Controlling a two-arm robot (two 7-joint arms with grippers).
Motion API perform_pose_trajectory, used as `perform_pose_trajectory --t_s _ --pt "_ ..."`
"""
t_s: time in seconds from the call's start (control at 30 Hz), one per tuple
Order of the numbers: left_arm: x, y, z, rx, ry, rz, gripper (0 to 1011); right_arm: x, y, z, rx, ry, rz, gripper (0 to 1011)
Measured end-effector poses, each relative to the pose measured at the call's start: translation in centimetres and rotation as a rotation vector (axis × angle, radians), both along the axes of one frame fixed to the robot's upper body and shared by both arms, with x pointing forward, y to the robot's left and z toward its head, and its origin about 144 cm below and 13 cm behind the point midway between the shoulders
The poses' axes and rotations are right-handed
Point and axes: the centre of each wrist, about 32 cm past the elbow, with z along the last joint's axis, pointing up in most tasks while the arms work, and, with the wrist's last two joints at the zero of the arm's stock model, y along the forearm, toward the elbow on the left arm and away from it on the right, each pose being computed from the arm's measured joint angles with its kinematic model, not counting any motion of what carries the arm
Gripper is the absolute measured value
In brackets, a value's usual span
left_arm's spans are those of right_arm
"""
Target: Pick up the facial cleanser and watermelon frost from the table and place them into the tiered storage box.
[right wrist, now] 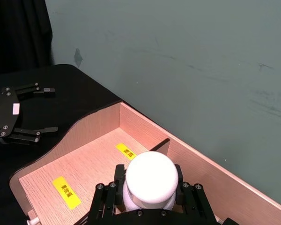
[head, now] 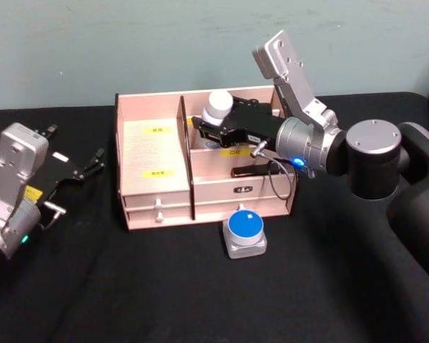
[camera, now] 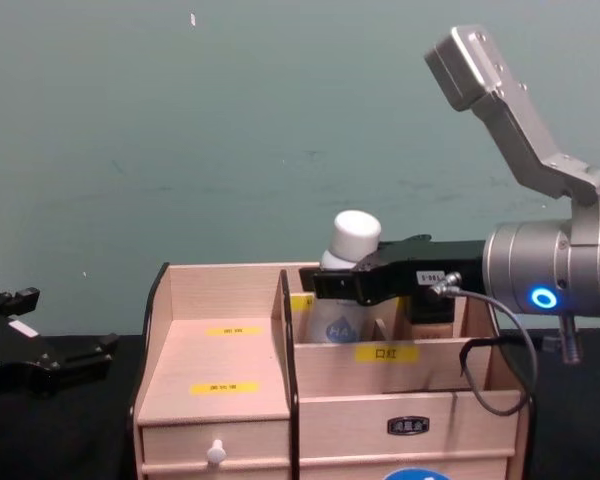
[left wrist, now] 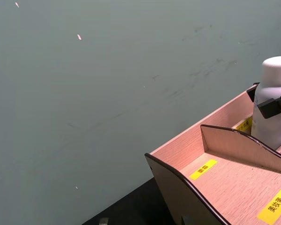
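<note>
- Gripping the facial cleanser (head: 216,107), the right gripper (head: 213,130) has its black jaws pinched on the white bottle's body, just under the white cap.
- Bottle's upright, with its lower part down inside the back right compartment of the tiered storage box (head: 151,153). Can't tell if it's actually touching the compartment floor.
- Watermelon frost (head: 244,230), the little grey pot with the round blue lid, sits on the black table (head: 129,286) just in front of the box's right-hand drawers, pretty much against the front.
- Left gripper (head: 75,146) is off to the left of the box, well apart from it, low over the table with its jaws spread wide.
- Left half of the box is one flat open shelf with yellow labels, and below it a drawer with a white knob (head: 158,206).
</note>
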Motion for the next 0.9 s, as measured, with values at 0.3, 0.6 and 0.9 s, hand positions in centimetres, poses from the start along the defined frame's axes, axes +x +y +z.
perform_pose_trajectory --t_s 0.3,0.6,0.9 --pt "0.0 0.0 0.0 0.0 0.0 0.0 1010 0.04 0.05 -0.19 -0.013 0.012 -0.002 601" --pt "0.0 0.0 0.0 0.0 0.0 0.0 1009 0.12 0.11 -0.26 -0.036 0.019 -0.002 601" --pt "0.0 0.0 0.0 0.0 0.0 0.0 1009 0.11 0.1 -0.27 -0.037 0.02 -0.002 601"
